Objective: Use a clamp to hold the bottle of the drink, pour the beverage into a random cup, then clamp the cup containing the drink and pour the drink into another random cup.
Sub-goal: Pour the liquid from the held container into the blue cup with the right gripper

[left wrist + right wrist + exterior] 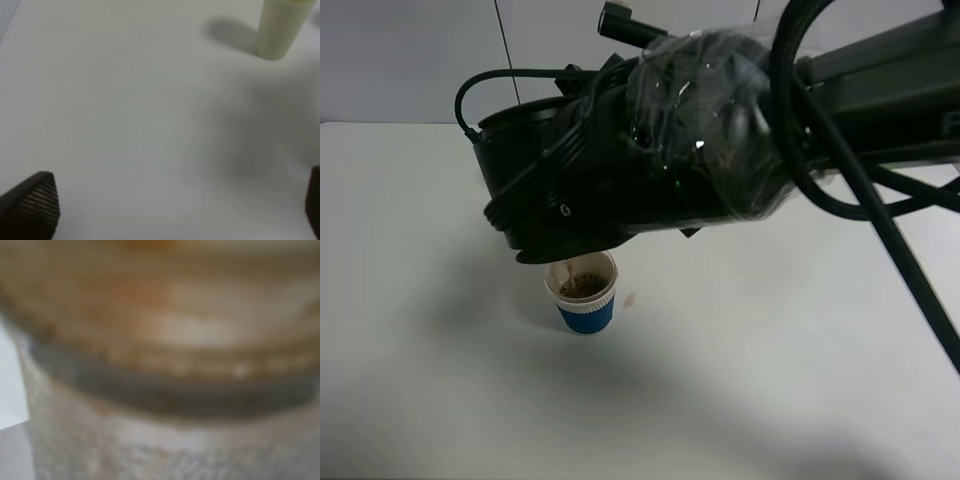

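White tabletop (420, 380) under the blue-banded cup (587, 300), pale grey wall (400, 60) behind.

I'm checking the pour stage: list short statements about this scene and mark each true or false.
1. The blue-banded white cup holds brown beverage. True.
2. The left end effector is shut. False: it is wide open over the table.
3. A pale yellow-green tumbler stands upright in the left wrist view. True.
4. The blue-banded cup lies on its side. False: it stands upright.
5. The table beside that cup is spotless. False: a small brownish spot lies close by it.
6. The bottle fills the right wrist view, close and blurred. True.
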`<action>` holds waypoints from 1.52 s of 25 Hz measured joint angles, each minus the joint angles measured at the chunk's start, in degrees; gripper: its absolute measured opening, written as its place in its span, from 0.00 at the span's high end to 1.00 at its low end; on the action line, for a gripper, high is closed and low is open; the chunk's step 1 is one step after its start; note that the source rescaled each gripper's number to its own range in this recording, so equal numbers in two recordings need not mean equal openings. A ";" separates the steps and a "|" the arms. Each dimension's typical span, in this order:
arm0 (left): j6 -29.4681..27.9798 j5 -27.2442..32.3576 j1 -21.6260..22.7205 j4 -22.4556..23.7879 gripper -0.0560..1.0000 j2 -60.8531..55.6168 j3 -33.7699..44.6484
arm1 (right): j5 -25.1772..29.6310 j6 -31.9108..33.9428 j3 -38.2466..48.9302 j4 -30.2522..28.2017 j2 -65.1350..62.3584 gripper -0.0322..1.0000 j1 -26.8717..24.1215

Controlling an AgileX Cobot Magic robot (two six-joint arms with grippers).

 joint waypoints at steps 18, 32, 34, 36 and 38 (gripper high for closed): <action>0.05 0.00 0.00 0.00 0.00 0.00 0.00 | 0.00 0.05 0.00 -0.37 0.00 0.96 0.93; 0.05 0.00 0.00 0.00 0.00 0.00 0.00 | 0.00 0.16 0.00 1.33 0.00 0.96 0.93; 0.05 0.00 0.00 0.00 0.00 0.00 0.00 | 0.00 0.16 0.00 1.84 0.00 0.96 0.93; 0.05 0.00 0.00 0.00 0.00 0.00 0.00 | 0.00 0.04 0.00 2.80 0.00 0.96 0.93; 0.05 0.00 0.00 0.00 0.00 0.00 0.00 | 0.00 0.04 0.00 3.59 0.00 0.96 0.93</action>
